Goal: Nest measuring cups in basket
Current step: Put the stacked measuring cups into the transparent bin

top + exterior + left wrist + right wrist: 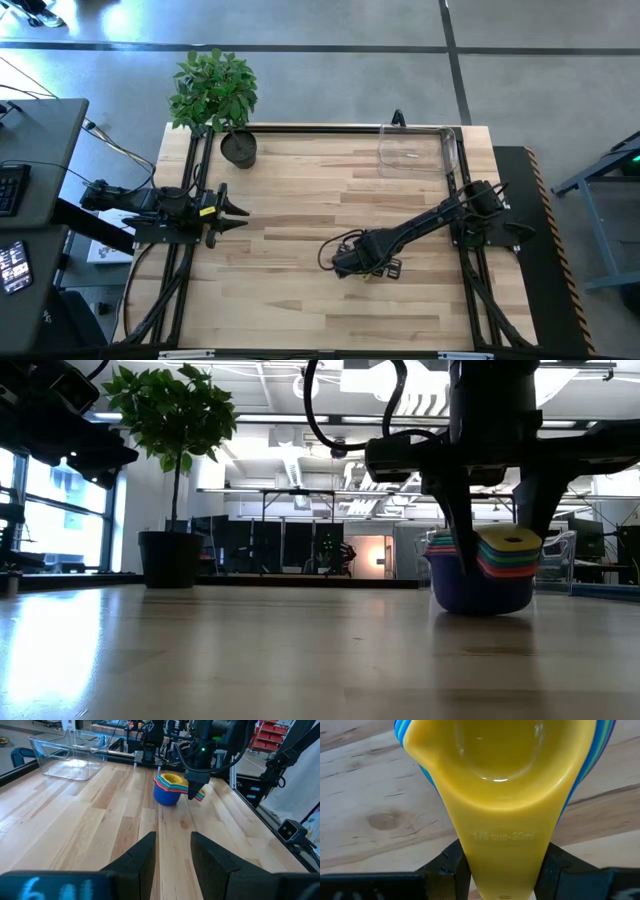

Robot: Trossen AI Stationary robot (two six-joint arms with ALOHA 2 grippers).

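The measuring cups (169, 790) stand nested in one stack on the wooden table, the blue one at the bottom and the yellow one (505, 765) on top. Their handles (510, 552) are stacked and stick out to one side. My right gripper (375, 268) hangs over the stack near the table's middle right, shut on those handles. The clear basket (415, 150) stands at the far right corner, with nothing in it that I can see. My left gripper (238, 212) waits open at the table's left edge, well clear of the cups. My right gripper pinches the stacked handles between its two fingers, one on each long side of the yellow top handle (505, 855). The fingers (194, 787) come from above, pointing down, and lie across the handles. The stack stays upright, its blue bottom cup (480, 595) on the table.
A black pot (238, 148) with a green plant stands at the far left corner. Bare wood lies between the cups and the basket (70, 752). Black frame rails run along the table's edges.
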